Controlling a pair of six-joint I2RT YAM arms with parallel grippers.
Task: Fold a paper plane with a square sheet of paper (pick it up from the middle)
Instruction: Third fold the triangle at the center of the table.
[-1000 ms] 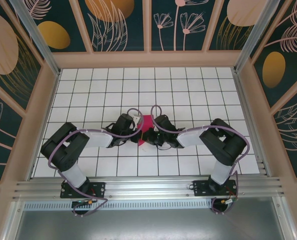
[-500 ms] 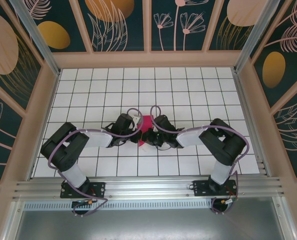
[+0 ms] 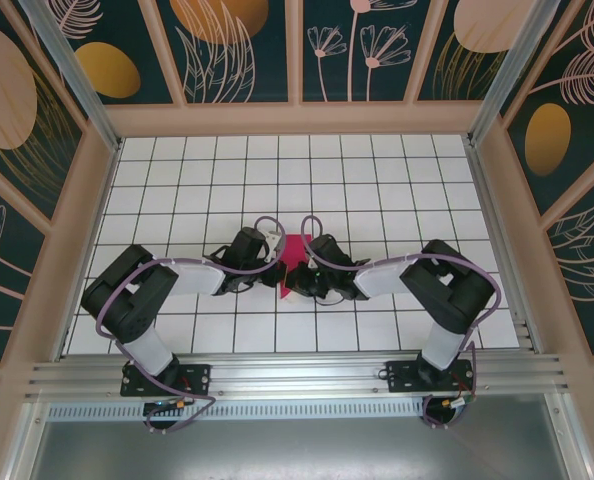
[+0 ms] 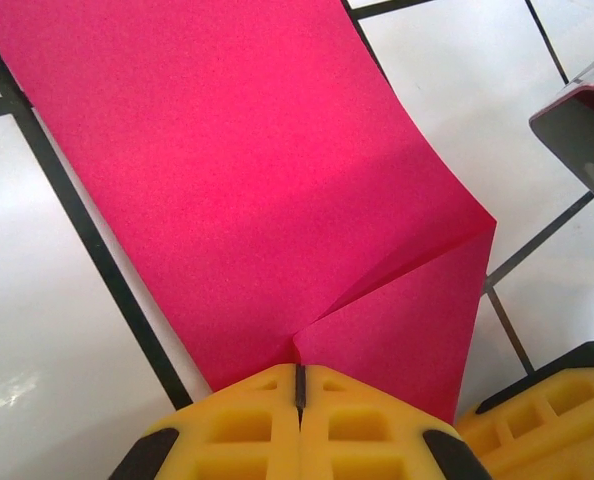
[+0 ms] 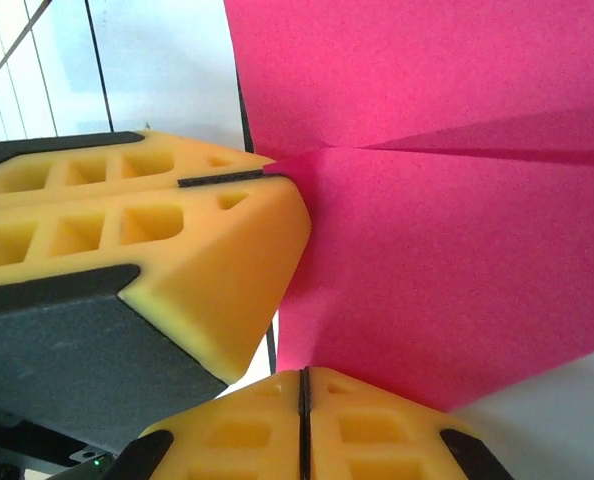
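The square sheet of paper (image 3: pixel 294 247) is magenta, folded and creased, and held just above the white tiles between the two arms. In the left wrist view the paper (image 4: pixel 257 170) spreads away from my left gripper (image 4: pixel 299 372), whose yellow fingers are shut on its near edge where a crease ends. My right gripper (image 5: pixel 304 378) is at another edge of the paper (image 5: pixel 447 250). The left gripper's fingers (image 5: pixel 192 225) sit close on the left in the right wrist view, clamped on a corner. From above, the left gripper (image 3: pixel 276 267) and right gripper (image 3: pixel 291 279) nearly touch.
The white tiled floor (image 3: pixel 377 190) stretches to wooden walls on three sides, with a metal rail (image 3: pixel 297 375) at the near edge. A grey part of the right arm (image 4: pixel 585 125) hangs at the upper right of the left wrist view.
The right gripper has edged slightly nearer, covering more of the paper from above. The left arm has stayed where it was.
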